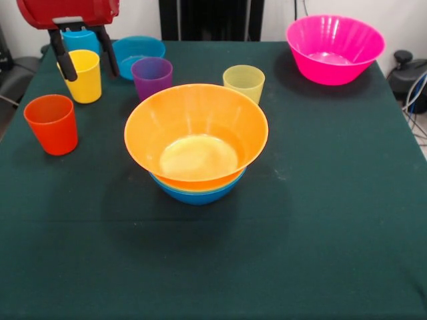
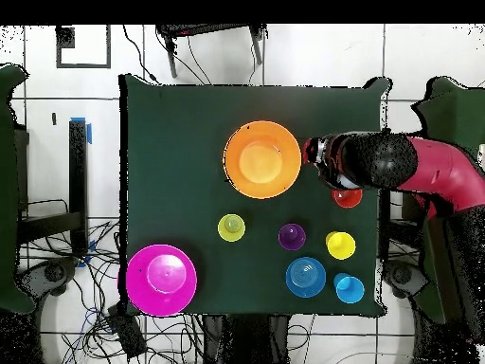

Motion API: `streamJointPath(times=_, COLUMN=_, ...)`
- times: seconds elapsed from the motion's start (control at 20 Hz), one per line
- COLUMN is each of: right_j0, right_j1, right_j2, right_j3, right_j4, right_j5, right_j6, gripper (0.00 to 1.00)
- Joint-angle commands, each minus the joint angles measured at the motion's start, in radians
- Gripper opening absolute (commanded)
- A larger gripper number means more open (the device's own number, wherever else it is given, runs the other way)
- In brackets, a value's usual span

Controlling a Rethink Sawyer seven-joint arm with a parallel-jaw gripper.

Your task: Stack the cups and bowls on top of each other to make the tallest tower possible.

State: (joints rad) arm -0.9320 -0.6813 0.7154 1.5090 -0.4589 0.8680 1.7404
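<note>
The large orange-yellow bowl [image 1: 196,133] [image 2: 262,159] sits nested in a blue bowl [image 1: 197,193] at mid-table. The orange cup [image 1: 52,123] [image 2: 348,197], yellow cup [image 1: 83,75] [image 2: 340,245], blue cup [image 1: 80,40] [image 2: 349,288], purple cup [image 1: 152,77] [image 2: 292,236] and pale yellow-green cup [image 1: 244,82] [image 2: 231,227] stand apart on the cloth. My gripper [image 1: 92,75] [image 2: 320,163] is open and empty, held high. In the front view its fingers [image 1: 63,63] frame the yellow cup. From overhead it hangs between the orange-yellow bowl and the orange cup. No green bowl shows.
The large pink bowl [image 1: 335,48] [image 2: 161,279] stands at a back corner of the table. Another blue bowl [image 1: 138,53] [image 2: 306,277] stands behind the purple cup. The table [image 1: 300,233] is covered in dark green cloth. Cables lie on the floor around it.
</note>
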Motion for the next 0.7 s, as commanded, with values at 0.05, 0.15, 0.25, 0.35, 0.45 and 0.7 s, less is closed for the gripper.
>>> streamJointPath(times=0.05, right_j0=0.000, right_j1=0.073, right_j2=-0.046, right_j3=0.028, right_j4=-0.028, right_j5=0.000, right_j6=-0.078, gripper=1.00)
streamJointPath(times=0.15, right_j0=-0.003, right_j1=0.078, right_j2=-0.046, right_j3=0.020, right_j4=-0.033, right_j5=0.001, right_j6=-0.089, gripper=1.00)
streamJointPath(times=0.25, right_j0=-0.009, right_j1=0.091, right_j2=-0.042, right_j3=0.005, right_j4=-0.038, right_j5=0.006, right_j6=-0.110, gripper=1.00)
streamJointPath(times=0.35, right_j0=-0.015, right_j1=0.109, right_j2=-0.039, right_j3=-0.018, right_j4=-0.042, right_j5=0.019, right_j6=-0.136, gripper=1.00)
streamJointPath(times=0.45, right_j0=-0.018, right_j1=0.125, right_j2=-0.036, right_j3=-0.036, right_j4=-0.042, right_j5=0.034, right_j6=-0.152, gripper=1.00)
streamJointPath(times=0.7, right_j0=-0.025, right_j1=0.130, right_j2=-0.032, right_j3=-0.057, right_j4=-0.045, right_j5=0.072, right_j6=-0.181, gripper=1.00)
